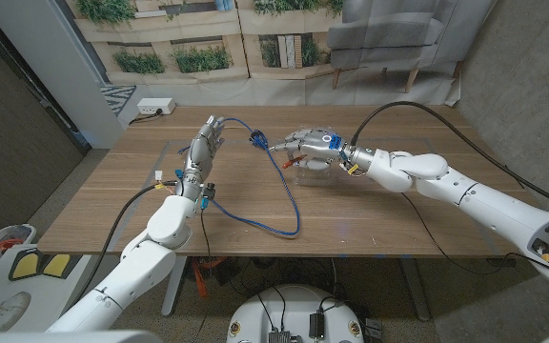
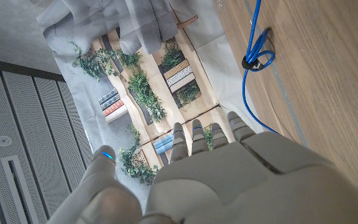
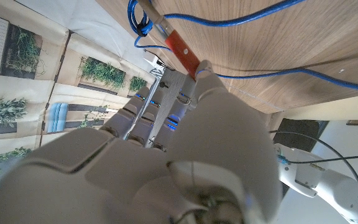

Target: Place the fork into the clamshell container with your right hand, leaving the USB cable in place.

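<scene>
Here our right hand [image 1: 315,144] pinches the fork [image 3: 180,46] by its red handle over the clamshell container [image 1: 311,169]; USB cable [image 1: 273,181] loops just beyond the fingertips and may snag; left hand [image 1: 204,145] open

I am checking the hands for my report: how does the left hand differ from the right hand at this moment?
The left hand holds nothing and its fingers are extended, while the right hand grips the fork by its red handle. The left hand is beside the blue USB cable, away from the clamshell container; the right hand hovers over that container. Both are grey hands above the wooden table.
</scene>
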`<state>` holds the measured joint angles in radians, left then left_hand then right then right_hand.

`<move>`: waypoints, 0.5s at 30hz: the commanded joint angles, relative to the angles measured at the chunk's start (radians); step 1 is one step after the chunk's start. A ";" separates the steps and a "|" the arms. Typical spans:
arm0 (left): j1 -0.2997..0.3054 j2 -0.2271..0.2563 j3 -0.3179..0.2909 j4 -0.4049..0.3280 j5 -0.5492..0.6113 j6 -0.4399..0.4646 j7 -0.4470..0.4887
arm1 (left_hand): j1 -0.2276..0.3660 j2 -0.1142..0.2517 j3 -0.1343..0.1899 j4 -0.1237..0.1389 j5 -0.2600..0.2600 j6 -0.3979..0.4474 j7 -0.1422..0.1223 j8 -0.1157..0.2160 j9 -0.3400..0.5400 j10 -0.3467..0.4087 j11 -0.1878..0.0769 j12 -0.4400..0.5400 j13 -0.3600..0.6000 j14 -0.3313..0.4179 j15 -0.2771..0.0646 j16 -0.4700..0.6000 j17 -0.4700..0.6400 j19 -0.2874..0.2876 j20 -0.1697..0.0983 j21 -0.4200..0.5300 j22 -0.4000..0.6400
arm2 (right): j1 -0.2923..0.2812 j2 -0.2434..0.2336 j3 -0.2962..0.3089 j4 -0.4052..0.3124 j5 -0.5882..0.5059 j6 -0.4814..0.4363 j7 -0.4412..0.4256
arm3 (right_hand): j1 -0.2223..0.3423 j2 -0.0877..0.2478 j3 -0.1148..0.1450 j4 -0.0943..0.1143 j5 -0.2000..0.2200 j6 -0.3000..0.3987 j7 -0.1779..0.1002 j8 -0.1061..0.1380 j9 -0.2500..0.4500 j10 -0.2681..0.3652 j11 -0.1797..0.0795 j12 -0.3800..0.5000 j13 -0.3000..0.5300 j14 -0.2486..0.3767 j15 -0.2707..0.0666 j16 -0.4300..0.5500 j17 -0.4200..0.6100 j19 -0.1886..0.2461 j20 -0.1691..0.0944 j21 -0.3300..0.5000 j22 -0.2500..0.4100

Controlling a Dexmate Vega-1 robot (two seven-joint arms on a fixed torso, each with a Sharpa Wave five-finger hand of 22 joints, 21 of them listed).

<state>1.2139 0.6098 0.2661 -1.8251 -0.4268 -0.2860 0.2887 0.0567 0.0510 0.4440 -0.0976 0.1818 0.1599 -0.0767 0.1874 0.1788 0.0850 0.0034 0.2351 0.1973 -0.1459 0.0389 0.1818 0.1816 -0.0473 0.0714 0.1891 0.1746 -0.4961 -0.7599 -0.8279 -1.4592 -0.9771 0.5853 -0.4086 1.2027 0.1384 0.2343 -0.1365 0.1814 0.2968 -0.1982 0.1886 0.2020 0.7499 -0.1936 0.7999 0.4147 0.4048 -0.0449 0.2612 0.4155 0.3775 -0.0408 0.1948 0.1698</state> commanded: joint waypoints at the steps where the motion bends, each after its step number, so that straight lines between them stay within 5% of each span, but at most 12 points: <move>1: 0.015 0.012 -0.004 -0.025 -0.001 0.037 0.017 | -0.001 0.000 0.004 -0.001 -0.002 0.001 0.002 0.001 0.004 0.002 0.001 -0.003 0.005 -0.009 0.002 0.006 0.002 -0.003 0.005 0.004 0.001 | -0.001 -0.008 -0.019 0.013 -0.023 -0.005 -0.009 | 0.036 0.033 0.004 0.004 0.004 0.006 0.003 0.005 0.002 0.017 -0.015 0.015 0.001 0.009 -0.189 -0.001 0.003 -0.004 -0.073 0.003 0.003; 15: 0.015 0.010 -0.004 -0.026 -0.008 0.030 0.010 | -0.004 -0.004 0.002 -0.001 -0.002 0.001 0.004 0.001 0.004 0.002 0.008 -0.003 0.005 -0.009 0.004 0.006 0.002 -0.002 0.005 0.005 0.001 | 0.006 -0.014 -0.040 0.041 -0.030 -0.002 0.003 | 0.036 0.031 0.004 0.004 0.005 0.026 -0.001 0.011 0.002 0.020 -0.014 0.022 0.002 0.017 -0.189 -0.002 0.007 0.000 -0.070 0.004 0.003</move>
<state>1.2272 0.6195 0.2609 -1.8465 -0.4315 -0.2621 0.2984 0.0566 0.0508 0.4441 -0.0976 0.1818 0.1599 -0.0767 0.1874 0.1788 0.0849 0.0035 0.2351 0.1974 -0.1459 0.0389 0.1818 0.1816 -0.0473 0.0714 0.1891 0.1745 -0.4967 -0.7702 -0.8505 -1.4411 -0.9982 0.5832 -0.4112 1.2027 0.1384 0.2342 -0.1366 0.1805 0.3117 -0.2015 0.1925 0.2020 0.7499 -0.1936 0.8094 0.4148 0.4126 -0.0444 0.2612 0.4200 0.3775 -0.0408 0.1948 0.1698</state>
